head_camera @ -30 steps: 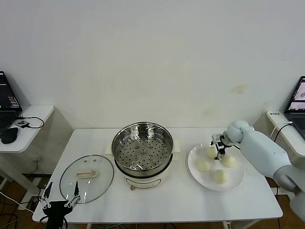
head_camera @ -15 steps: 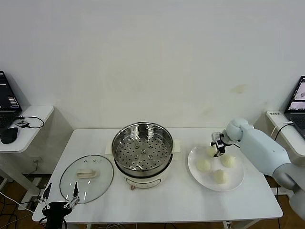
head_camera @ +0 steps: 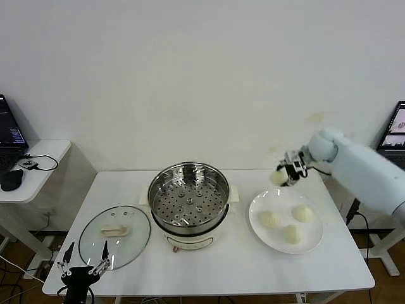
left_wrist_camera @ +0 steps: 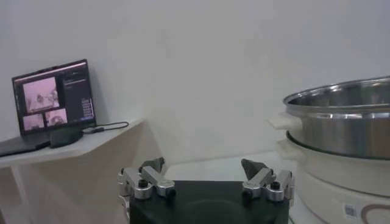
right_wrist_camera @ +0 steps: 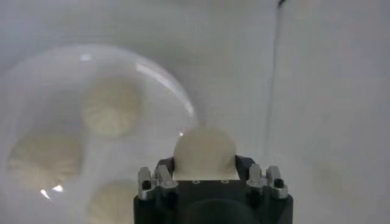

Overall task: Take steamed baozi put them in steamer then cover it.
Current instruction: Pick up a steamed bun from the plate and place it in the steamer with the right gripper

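Above the plate's [head_camera: 256, 227] back edge, right gripper [head_camera: 286, 175] clamps one bun [head_camera: 278, 177], lifted clear; three buns remain on the plate. Steamer [head_camera: 188, 199] sits empty mid-table, lid [head_camera: 115, 232] lying left of it. Left gripper [head_camera: 83, 266] parked low, fingers spread. Risk: soft bun squashes or slips out during the carry.

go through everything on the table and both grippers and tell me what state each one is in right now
Steamer: uncovered, tray empty.
Lid: flat on the table, left of the steamer.
Plate: holds three buns.
Fourth bun: lifted above the plate.
Right gripper: shut on that bun.
Left gripper: open, empty, at the table's near left edge.
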